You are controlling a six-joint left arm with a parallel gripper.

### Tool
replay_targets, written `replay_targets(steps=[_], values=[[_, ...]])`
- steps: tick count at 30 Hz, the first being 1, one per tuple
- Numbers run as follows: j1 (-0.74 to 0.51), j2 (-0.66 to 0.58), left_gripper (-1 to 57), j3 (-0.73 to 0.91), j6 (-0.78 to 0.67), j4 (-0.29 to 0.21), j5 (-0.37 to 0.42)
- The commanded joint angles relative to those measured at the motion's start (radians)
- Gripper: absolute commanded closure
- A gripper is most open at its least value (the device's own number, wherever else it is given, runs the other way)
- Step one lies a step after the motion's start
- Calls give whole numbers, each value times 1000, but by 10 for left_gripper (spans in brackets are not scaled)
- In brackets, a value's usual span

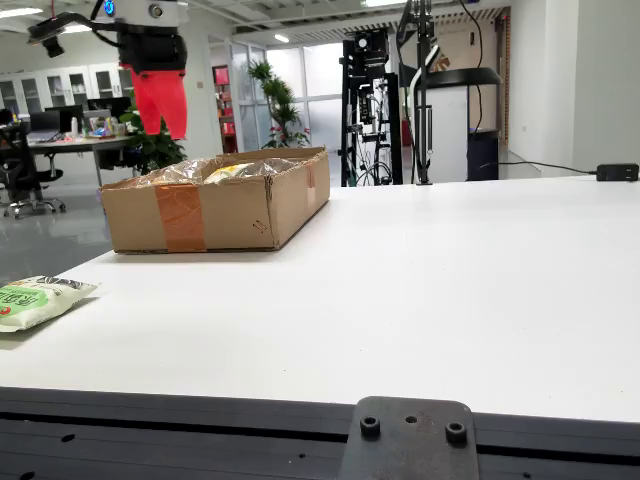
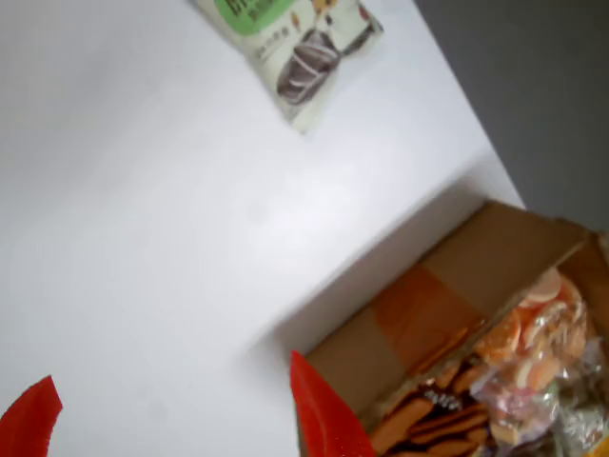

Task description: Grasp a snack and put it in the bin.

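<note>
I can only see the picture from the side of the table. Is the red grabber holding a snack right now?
Observer: No. In the view that rides on the gripper, the red gripper is open and holds nothing.
Operator: What's inside the box? I only see shiny plastic.
Observer: The brown cardboard box holds a clear bag of orange and white round snacks and some brown biscuit-like pieces.
Operator: What's on the green packet?
Observer: The green and white snack packet, flat on the white table apart from the box, has a dark striped picture printed on it.
</note>
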Motion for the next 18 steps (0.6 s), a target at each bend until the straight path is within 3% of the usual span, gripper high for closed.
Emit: replay_targets(steps=[1,9,18], values=[[35,-31,107,63,6,-22,3],[97,-87,95,192,6,-16,10],[127,3,93,220,6,-17,9]])
